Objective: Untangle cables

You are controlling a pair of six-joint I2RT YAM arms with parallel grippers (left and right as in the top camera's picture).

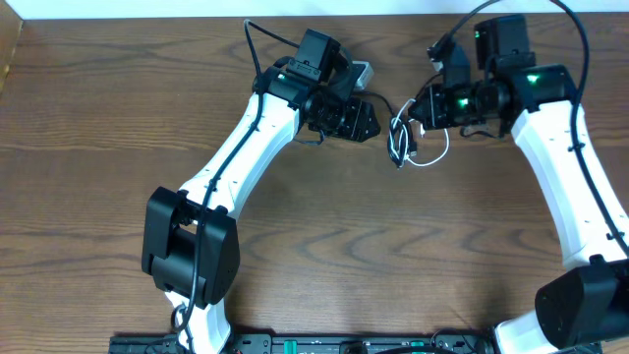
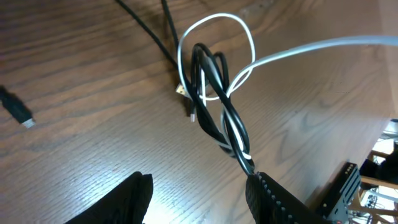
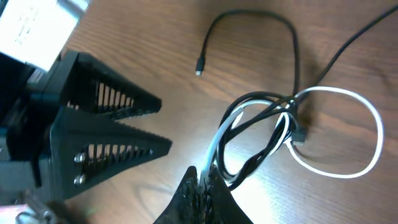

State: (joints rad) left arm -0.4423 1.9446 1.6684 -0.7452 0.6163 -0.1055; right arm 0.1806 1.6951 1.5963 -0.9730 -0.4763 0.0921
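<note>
Separation is not yet achieved: twisted together, the cables (image 2: 231, 124) are clamped by the right pincer (image 3: 202, 186); the left pincer (image 2: 200, 180) is spread, empty.

Right tool (image 3: 204, 183) tight on white cable (image 3: 219, 142), black cable (image 3: 293, 56) tangled through; left tool (image 3: 165, 124) alongside.

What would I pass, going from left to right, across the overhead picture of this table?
Left arm → left gripper → tangled cables → right arm.
</note>
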